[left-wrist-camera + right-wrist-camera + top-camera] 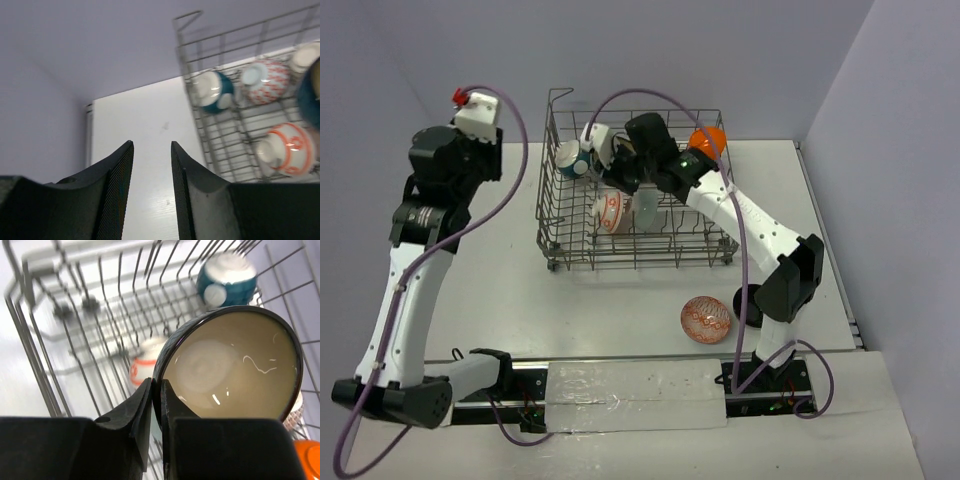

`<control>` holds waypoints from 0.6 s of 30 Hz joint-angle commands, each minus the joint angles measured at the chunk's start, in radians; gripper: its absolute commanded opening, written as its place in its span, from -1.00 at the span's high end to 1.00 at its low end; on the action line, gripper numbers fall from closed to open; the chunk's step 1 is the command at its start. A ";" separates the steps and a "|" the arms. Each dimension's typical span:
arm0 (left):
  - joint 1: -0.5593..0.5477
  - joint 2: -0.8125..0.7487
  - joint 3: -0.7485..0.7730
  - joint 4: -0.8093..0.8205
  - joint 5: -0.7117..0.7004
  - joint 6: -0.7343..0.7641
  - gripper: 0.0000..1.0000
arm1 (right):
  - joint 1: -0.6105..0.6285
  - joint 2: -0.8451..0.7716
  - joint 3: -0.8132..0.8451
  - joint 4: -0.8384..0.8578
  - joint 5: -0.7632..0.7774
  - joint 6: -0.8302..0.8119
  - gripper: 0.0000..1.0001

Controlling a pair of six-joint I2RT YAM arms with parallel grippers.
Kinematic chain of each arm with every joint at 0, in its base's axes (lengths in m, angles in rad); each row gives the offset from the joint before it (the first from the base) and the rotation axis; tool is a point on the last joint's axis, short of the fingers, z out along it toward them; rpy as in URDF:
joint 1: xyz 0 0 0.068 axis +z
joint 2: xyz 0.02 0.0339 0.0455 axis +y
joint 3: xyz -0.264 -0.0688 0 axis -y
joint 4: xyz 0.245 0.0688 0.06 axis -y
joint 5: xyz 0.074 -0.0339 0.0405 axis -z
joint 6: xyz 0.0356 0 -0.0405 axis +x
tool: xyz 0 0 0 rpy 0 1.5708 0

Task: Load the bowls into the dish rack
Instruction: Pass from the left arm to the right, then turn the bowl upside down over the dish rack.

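Note:
The dish rack [548,205] stands at mid-table. My right gripper [156,382] is shut on the rim of a dark bowl with a glossy beige inside [235,360], held tilted inside the rack [30,325]; from above that gripper [612,165] is over the rack's back left part. In the rack lie a teal bowl [570,158], an orange-patterned white bowl [610,212], a pale green bowl [646,208] and an orange underside [708,140]. A red-patterned bowl [706,319] lies on the table. My left gripper [152,145] is open and empty, raised left of the rack.
A black bowl [748,305] sits on the table, partly hidden behind the right arm's lower link. The left wrist view shows bare white table between the rack [200,45] and the left wall. Purple walls close in behind and to the right.

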 commanded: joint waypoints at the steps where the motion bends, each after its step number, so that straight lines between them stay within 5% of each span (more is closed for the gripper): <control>1: 0.080 -0.063 -0.091 0.069 -0.073 0.010 0.17 | -0.056 0.035 0.181 0.025 -0.151 0.146 1.00; 10: 0.210 -0.215 -0.213 0.033 -0.072 -0.011 0.17 | -0.183 0.208 0.411 0.054 -0.506 0.536 1.00; 18: 0.299 -0.255 -0.266 0.010 -0.035 -0.036 0.17 | -0.274 0.265 0.283 0.536 -0.809 1.088 1.00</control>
